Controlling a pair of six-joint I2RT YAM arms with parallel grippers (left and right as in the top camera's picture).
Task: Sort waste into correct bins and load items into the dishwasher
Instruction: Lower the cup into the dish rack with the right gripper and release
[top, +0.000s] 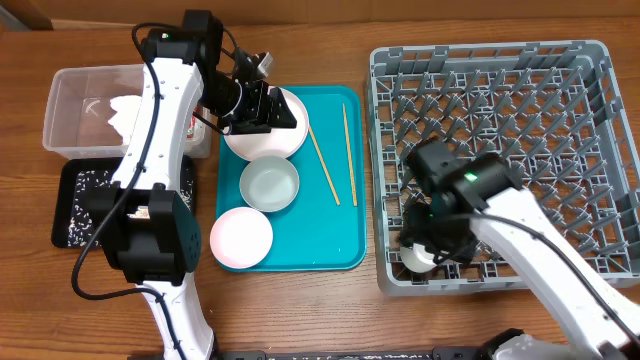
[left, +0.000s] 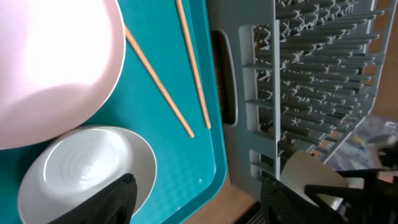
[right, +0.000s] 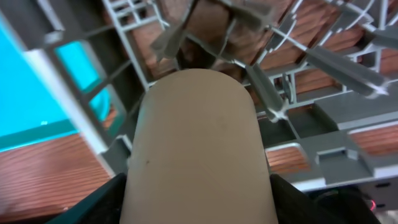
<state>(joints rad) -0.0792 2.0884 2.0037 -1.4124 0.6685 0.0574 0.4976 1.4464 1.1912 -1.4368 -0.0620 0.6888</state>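
My left gripper (top: 262, 105) is open and empty, hovering over a large pale plate (top: 262, 138) at the back of the teal tray (top: 340, 240). In the left wrist view its open fingers (left: 199, 205) frame the tray edge, with the pale plate (left: 50, 62), a white bowl (left: 81, 171) and two chopsticks (left: 158, 87) ahead. A bowl (top: 270, 185), a pink plate (top: 240, 238) and the chopsticks (top: 323, 165) lie on the tray. My right gripper (top: 425, 242) is opening around a small white cup (right: 199, 137), low in the grey dish rack's (top: 500, 55) front left corner.
A clear tub (top: 70, 90) holding white napkins stands at the back left. A black tray (top: 85, 200) with white grains lies in front of it. A red wrapper (top: 196, 127) peeks out beside the left arm. The rack wall and pegs (right: 273, 93) crowd the cup.
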